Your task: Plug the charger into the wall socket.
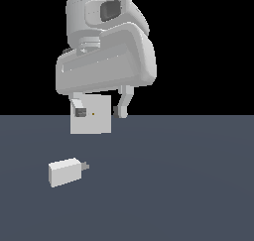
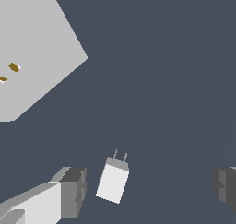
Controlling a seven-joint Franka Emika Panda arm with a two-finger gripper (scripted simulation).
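Note:
The charger (image 1: 65, 171) is a small white block lying on the dark floor toward the exterior view's left, its short grey prongs pointing to that view's right. In the wrist view the charger (image 2: 113, 180) lies between my two fingers, nearer one of them, prongs aimed away. The wall socket (image 1: 94, 121) is a light-grey square plate standing upright behind my gripper, with a tiny orange dot; in the wrist view the wall socket (image 2: 32, 52) shows orange slots. My gripper (image 1: 99, 111) hangs open above the floor, well above the charger, holding nothing.
The dark grey floor (image 1: 173, 185) stretches all around, with a black background behind it. One of the gripper's fingers covers part of the socket's left side in the exterior view.

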